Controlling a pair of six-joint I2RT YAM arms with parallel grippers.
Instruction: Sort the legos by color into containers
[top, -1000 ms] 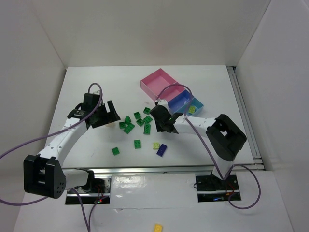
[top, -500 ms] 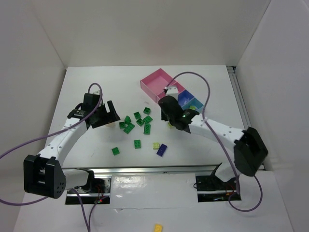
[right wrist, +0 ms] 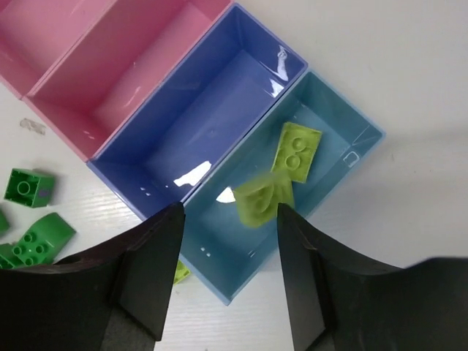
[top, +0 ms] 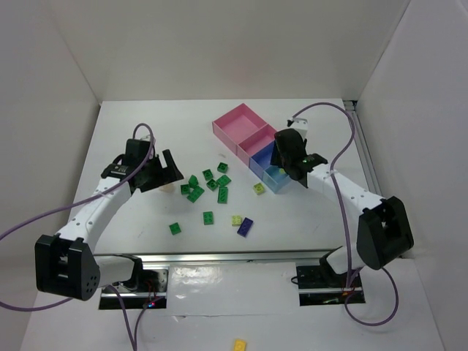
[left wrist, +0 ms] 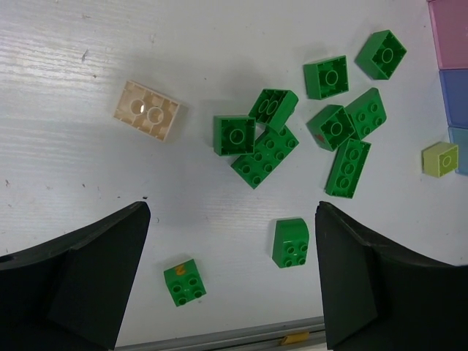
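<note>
The right gripper [right wrist: 230, 219] gapes wide and empty over the light-blue box [right wrist: 333, 157], a pale yellow-green brick [top: 259, 188] lying just beside the box's near-left side.

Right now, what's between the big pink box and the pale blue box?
The small pink box and the darker blue box, shown in the right wrist view.

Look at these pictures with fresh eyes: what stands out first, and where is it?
The joined pink and blue containers toward the far right of the table stand out. The open right gripper hovers above the light blue box, which holds two pale yellow-green bricks, one blurred. Mid-table lies a scatter of bright green bricks under the open left gripper, with a cream brick apart to their left.
</note>
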